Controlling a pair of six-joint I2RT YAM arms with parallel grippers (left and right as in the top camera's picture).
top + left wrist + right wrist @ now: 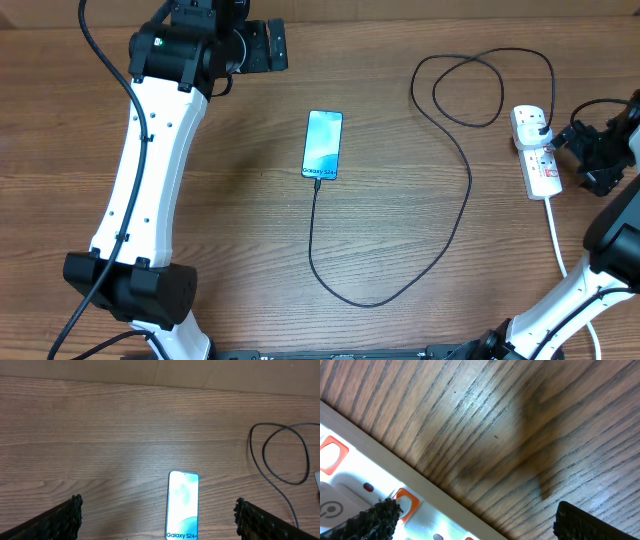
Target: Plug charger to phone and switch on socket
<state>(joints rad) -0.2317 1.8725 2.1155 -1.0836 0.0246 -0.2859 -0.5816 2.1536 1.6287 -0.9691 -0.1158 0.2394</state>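
The phone [323, 145] lies flat mid-table, its blue-teal screen up and the "Galaxy" text at its near short edge; it also shows in the left wrist view [183, 505]. The thin black charger cable [455, 215] runs from the phone's near edge in a big loop to a white plug [541, 127] seated in the white socket strip [536, 152]. My left gripper [157, 520] is open and empty, high above the table's far side. My right gripper [475, 520] is open, low over the strip's right edge, one finger over a red switch [406, 501].
The strip's white cord [556, 235] runs toward the near right edge, beside my right arm. A cardboard-coloured border [165, 371] lines the table's far side. The cable's double loop [480, 85] lies left of the strip.
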